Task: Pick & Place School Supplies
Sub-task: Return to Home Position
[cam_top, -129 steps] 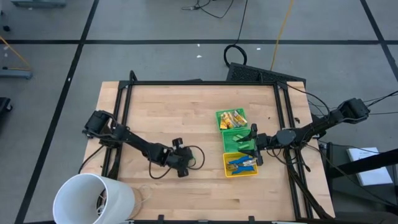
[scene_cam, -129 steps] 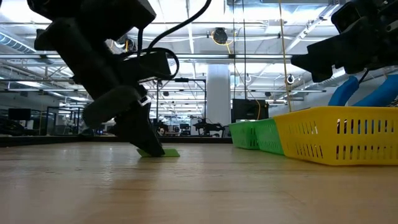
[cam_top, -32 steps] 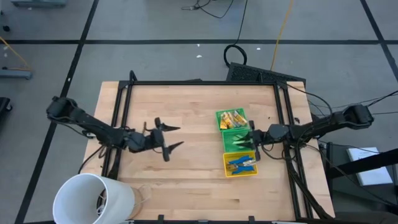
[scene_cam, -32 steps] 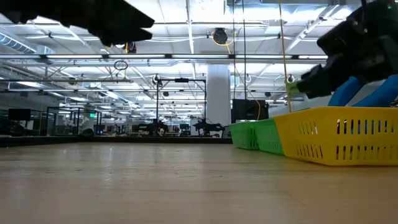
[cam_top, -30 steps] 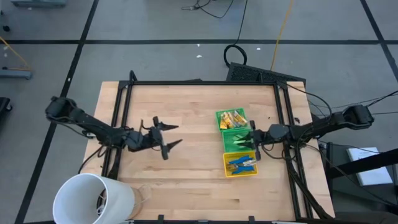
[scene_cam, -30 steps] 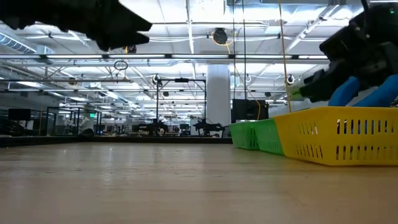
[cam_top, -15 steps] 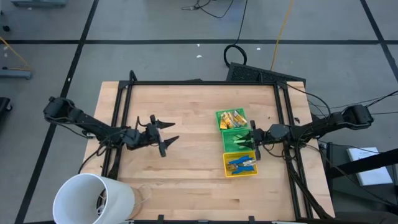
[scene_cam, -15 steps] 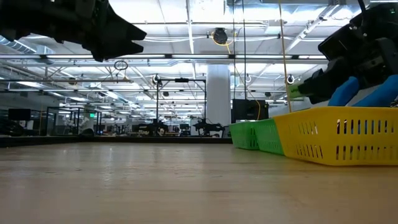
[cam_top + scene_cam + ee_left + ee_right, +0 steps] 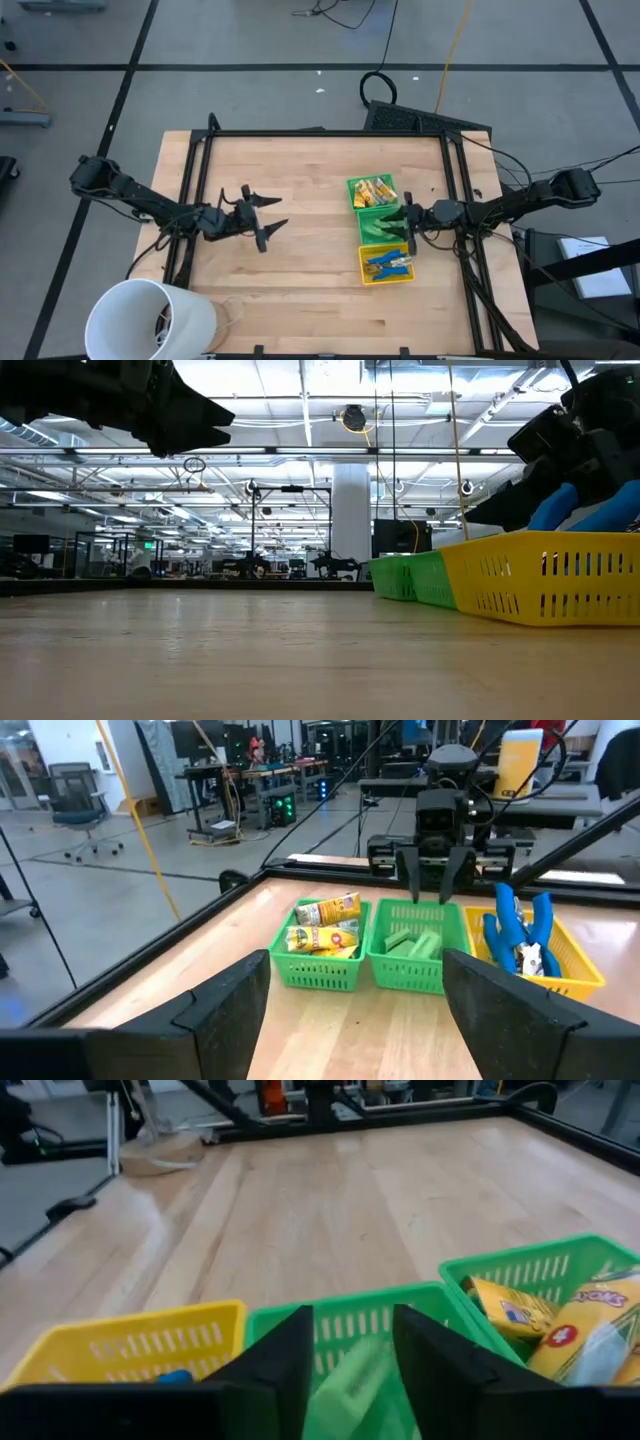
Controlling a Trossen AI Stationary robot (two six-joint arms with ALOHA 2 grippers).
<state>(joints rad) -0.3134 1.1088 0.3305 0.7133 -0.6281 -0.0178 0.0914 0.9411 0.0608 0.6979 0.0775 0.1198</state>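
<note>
Sorting looks finished: yellow packs (image 9: 372,189), green erasers (image 9: 412,942), blue pliers (image 9: 385,264) lie binned; left gripper (image 9: 277,211) mid-table and right gripper (image 9: 432,892) above the erasers hang empty, fingers spread.

Two slim black jointed arms (image 9: 150,204), trailing black cables (image 9: 472,280), tapered dark fingers (image 9: 225,1010)

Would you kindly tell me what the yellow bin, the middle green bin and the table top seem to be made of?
The yellow bin and the middle green bin look like moulded plastic: uniform bright colour, slotted mesh walls, slight sheen. The table top looks like light wood, probably sealed: visible plank seams and grain.
</note>
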